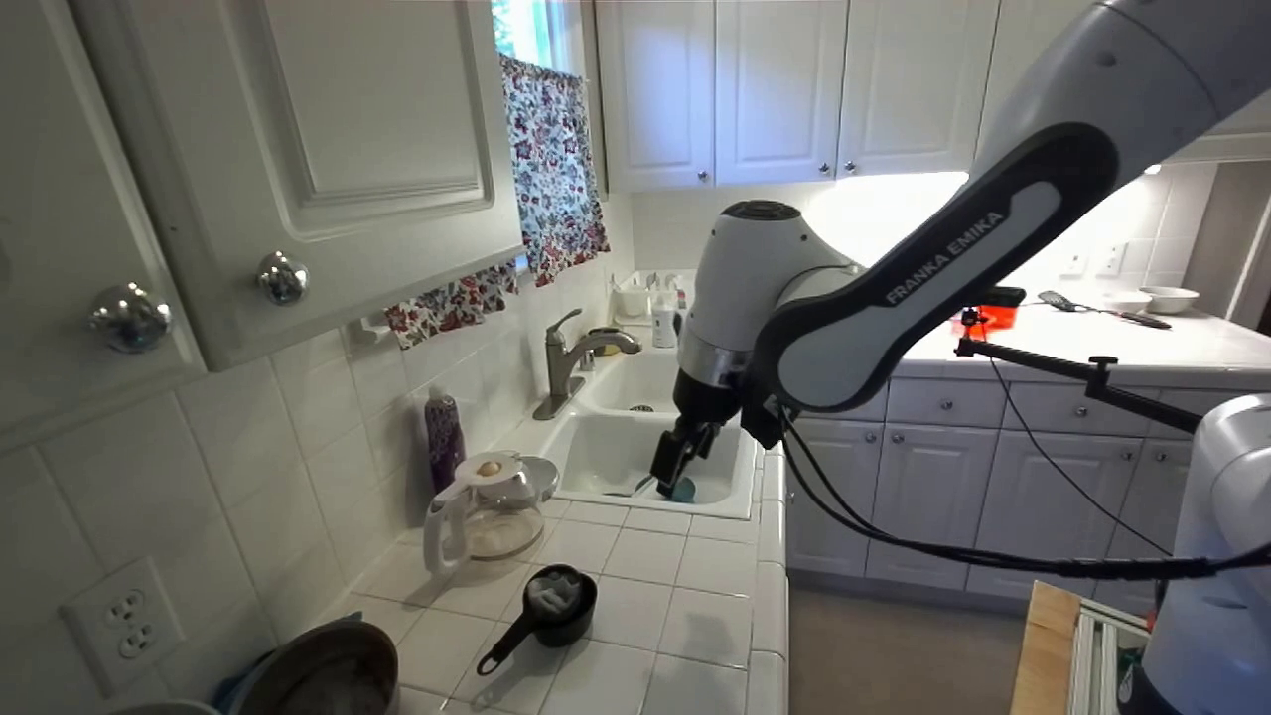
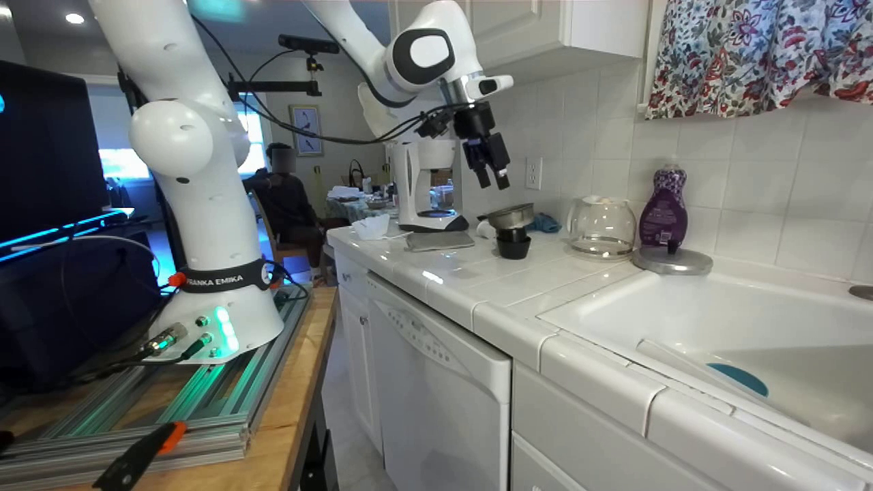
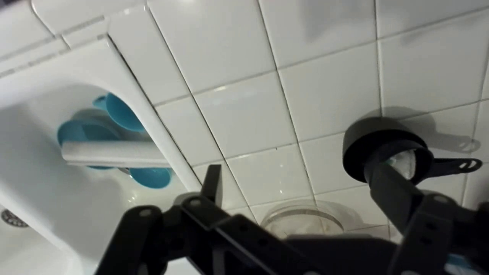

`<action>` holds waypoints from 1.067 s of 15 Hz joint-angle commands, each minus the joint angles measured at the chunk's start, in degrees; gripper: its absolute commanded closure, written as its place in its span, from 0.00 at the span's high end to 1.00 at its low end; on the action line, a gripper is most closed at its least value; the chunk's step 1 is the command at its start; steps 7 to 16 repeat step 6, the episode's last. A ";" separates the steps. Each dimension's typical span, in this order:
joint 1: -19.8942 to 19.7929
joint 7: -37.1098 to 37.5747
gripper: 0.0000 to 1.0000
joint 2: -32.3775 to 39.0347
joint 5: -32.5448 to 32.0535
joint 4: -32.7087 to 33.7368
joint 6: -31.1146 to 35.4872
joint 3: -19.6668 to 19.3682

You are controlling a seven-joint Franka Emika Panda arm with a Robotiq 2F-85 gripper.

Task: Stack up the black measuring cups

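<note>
White tile counter (image 1: 700, 621) next to a sink (image 3: 140, 103)

The cupboards (image 1: 779, 89) are white, and a flowery curtain (image 1: 556, 169) hangs at the window (image 1: 531, 30). In an exterior view, the robot's gripper (image 2: 494, 183) hangs up in the air, apart from the things below. It is spread wide. In the wrist view, the two fingers (image 3: 211, 185) stand far from each other, with just air in the gap, and the counter and part of a glass pot (image 1: 506, 526) show down below.

In both exterior views, the black measuring cups (image 1: 571, 631) stand on the counter near the glass pot. The wrist view looks down on them: a small cup (image 3: 386, 151) sits in or on a bigger cup (image 3: 355, 141), and I cannot tell how deep it goes. Something pale (image 3: 405, 162) shows inside the small one. A finger hides a bit of it there, but an exterior view shows space between the gripper and the black measuring cups (image 2: 513, 249).

The wrist view also shows three round blue things (image 3: 123, 114) in the sink, with a white bar (image 3: 110, 151) crossing over one of them. Each exterior view shows only a little blue there. A sitting person (image 2: 283, 198) and a coffee maker (image 2: 412, 170) show in just an exterior view.
</note>
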 commanded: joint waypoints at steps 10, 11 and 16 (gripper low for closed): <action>-1.88 15.07 1.00 -15.28 2.87 -11.38 -9.18 6.08; -1.88 15.07 1.00 -15.28 2.87 -11.38 -9.18 6.08; -1.88 15.07 1.00 -15.28 2.87 -11.38 -9.18 6.08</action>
